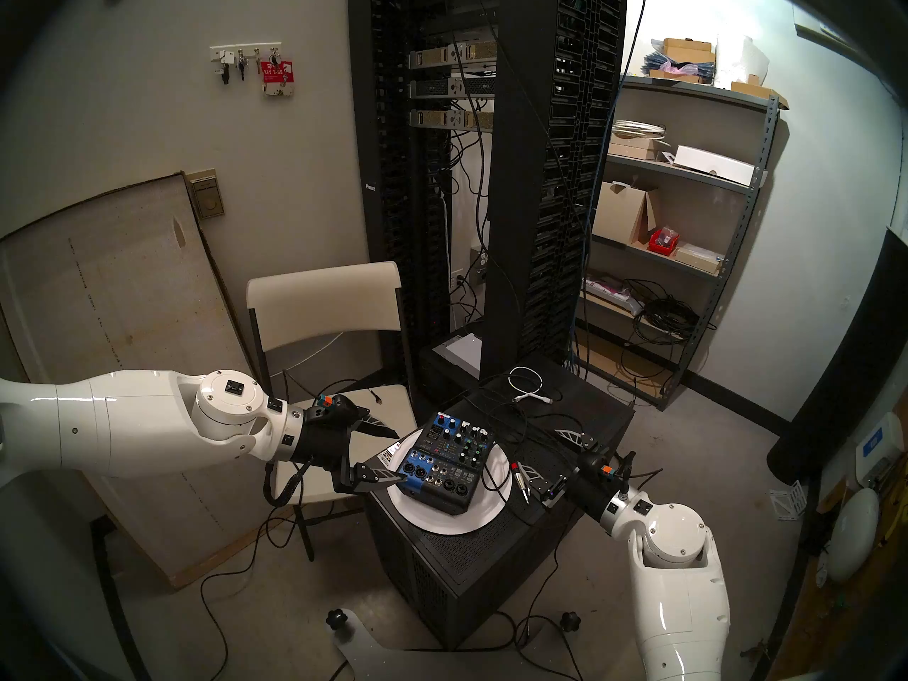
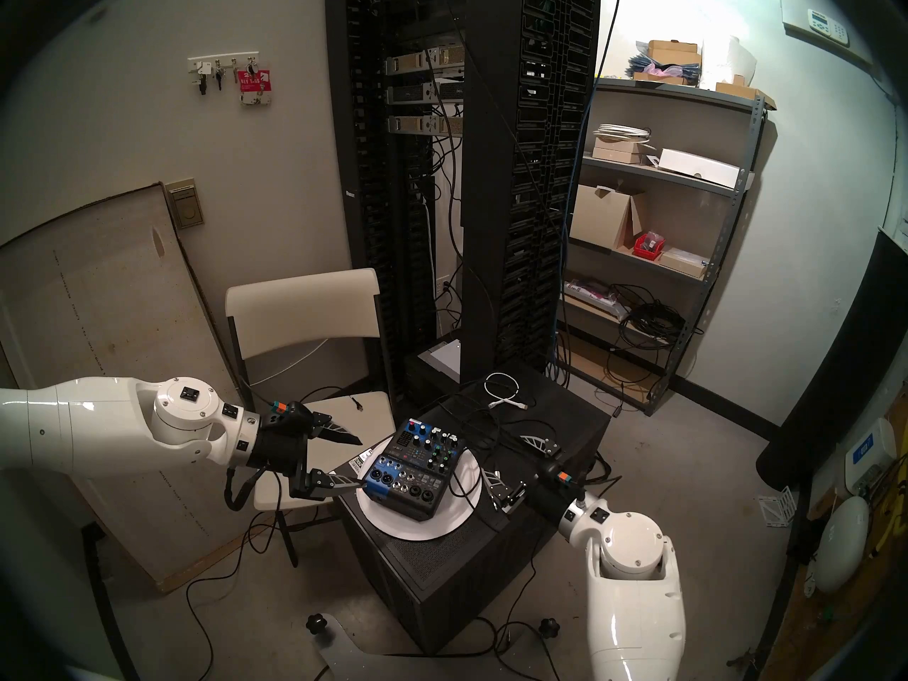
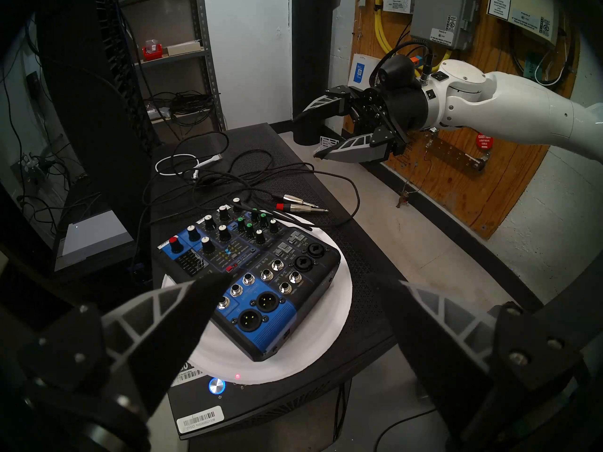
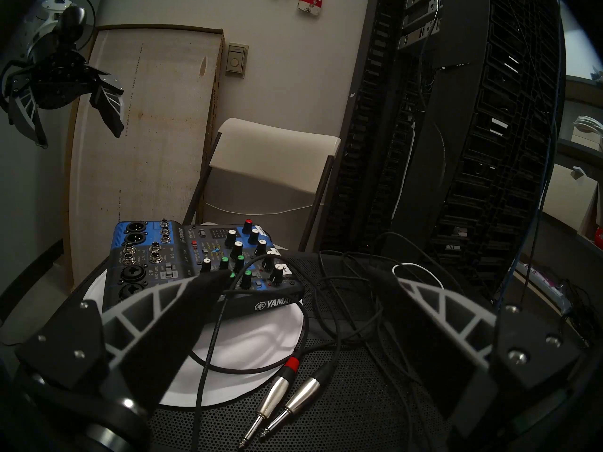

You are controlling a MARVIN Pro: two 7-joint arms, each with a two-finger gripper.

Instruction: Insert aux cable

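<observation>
The aux cable's plug (image 4: 301,394), dark sleeve and silver pin, lies on the black perforated case top right beside a like plug with a red ring (image 4: 272,392). In the left wrist view the aux plug (image 3: 295,199) is the farther of the pair. A blue and black mixer (image 1: 449,461) sits on a white plate (image 1: 442,523). My right gripper (image 4: 300,273) hovers open well above the plugs, empty. At the mixer's left edge my left gripper (image 1: 399,457) is also open and empty, its fingers well above and away from the blue corner.
Loose black cables and a white coiled cable (image 1: 528,385) lie on the black case (image 1: 491,567) behind the mixer. A beige folding chair (image 1: 324,311) stands at the left, a tall black rack (image 1: 511,174) behind, and metal shelves (image 1: 688,174) at the right.
</observation>
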